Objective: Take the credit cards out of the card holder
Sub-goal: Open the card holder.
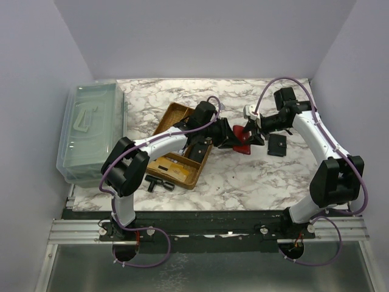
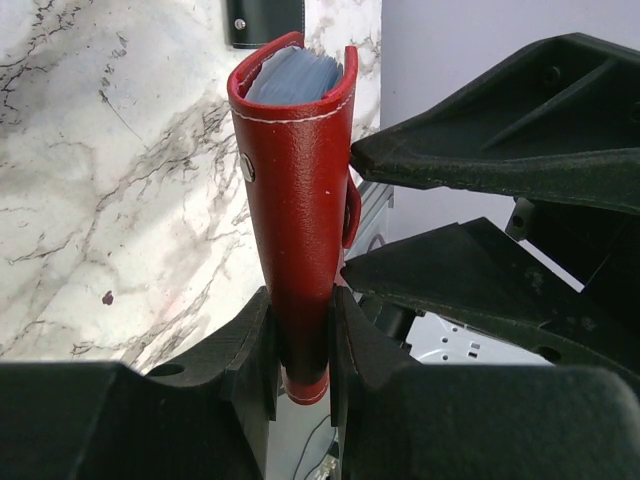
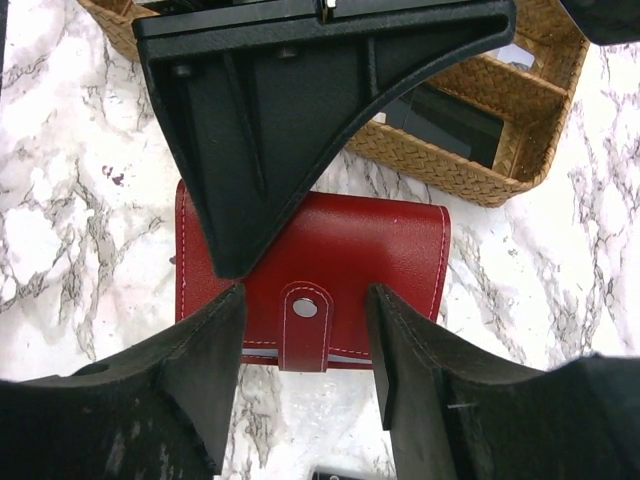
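The red leather card holder (image 1: 244,139) is held edge-up off the marble table between the two arms. My left gripper (image 2: 300,335) is shut on its lower edge (image 2: 295,200). Pale cards or sleeves (image 2: 290,72) show inside its open top. In the right wrist view the holder's flat face (image 3: 400,250) shows, with the snap strap (image 3: 305,330) fastened over its edge. My right gripper (image 3: 305,300) is open, one finger on each side of the strap, not touching it. The left gripper's finger (image 3: 300,100) overlaps the holder's upper left part. Both grippers, left (image 1: 228,137) and right (image 1: 254,131), meet at the holder.
A wicker tray (image 1: 172,112) with small items lies left of the holder, but above it in the right wrist view (image 3: 450,165). A black wallet-like piece (image 1: 277,145) lies to the right. A clear plastic box (image 1: 91,131) stands far left. A black tool (image 1: 159,182) lies near the front.
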You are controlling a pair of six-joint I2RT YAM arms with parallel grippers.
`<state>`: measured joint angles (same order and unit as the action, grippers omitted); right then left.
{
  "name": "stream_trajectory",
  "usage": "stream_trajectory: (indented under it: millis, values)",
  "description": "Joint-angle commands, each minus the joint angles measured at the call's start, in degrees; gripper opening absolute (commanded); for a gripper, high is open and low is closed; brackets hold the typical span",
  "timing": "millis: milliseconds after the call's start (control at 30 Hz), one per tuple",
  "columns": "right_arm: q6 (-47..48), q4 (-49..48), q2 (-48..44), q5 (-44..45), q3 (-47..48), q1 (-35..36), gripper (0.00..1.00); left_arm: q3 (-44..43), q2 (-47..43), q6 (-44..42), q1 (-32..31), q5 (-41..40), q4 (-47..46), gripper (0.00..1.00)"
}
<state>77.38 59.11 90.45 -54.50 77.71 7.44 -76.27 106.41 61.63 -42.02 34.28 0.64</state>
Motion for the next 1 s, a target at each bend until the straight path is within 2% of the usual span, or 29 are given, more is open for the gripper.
stream_trajectory:
  millis: [0, 200, 633, 967]
  values:
    - [0.35, -0.42, 1.14, 2.18, -0.29, 0.33, 0.54, -0.94, -1.92, -0.54, -0.43, 0.41, -0.73, 0.0]
    - [0.4, -2.05, 0.49, 4.1, -2.22, 2.12, 0.44, -1.79, -1.82, -0.24, -0.36, 0.74, -0.73, 0.0]
    - [0.46, -4.54, -0.84, 10.89, -6.49, 7.9, 0.44, -3.85, -1.56, 0.86, -0.37, 0.96, -0.73, 0.0]
    - [-1.12, -4.21, 0.18, 13.16, -6.87, 9.78, 0.22, -3.62, -1.87, 0.7, -0.31, 0.68, -0.73, 0.0]
